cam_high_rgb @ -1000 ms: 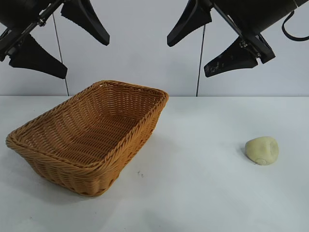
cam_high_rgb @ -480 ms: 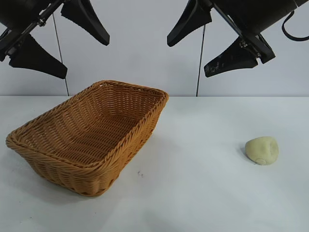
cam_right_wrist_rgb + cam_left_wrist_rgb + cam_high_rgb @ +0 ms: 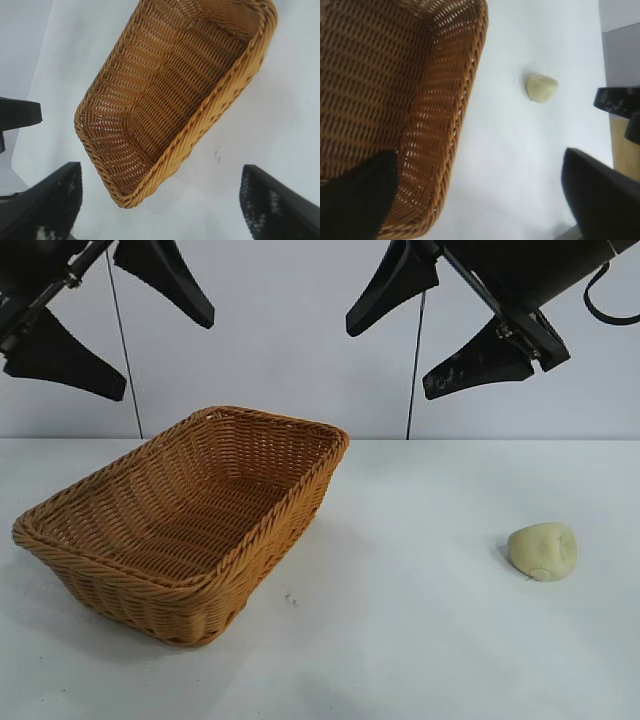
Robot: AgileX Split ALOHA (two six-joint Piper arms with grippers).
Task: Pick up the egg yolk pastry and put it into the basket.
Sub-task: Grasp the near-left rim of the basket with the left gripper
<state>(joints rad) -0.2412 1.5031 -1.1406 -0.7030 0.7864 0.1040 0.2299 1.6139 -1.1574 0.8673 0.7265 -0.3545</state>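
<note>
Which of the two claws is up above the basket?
The left gripper, open and high at the exterior view's left, hangs above the basket. The right gripper, also open, is nearer the egg yolk pastry.

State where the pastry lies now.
In the exterior view, the pastry lies on the table's right side, well apart from the basket at left.

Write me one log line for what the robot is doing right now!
stage: before pickup | egg yolk pastry: on table, untouched | basket: empty | left gripper: open, raised above basket | right gripper: open, raised
</note>
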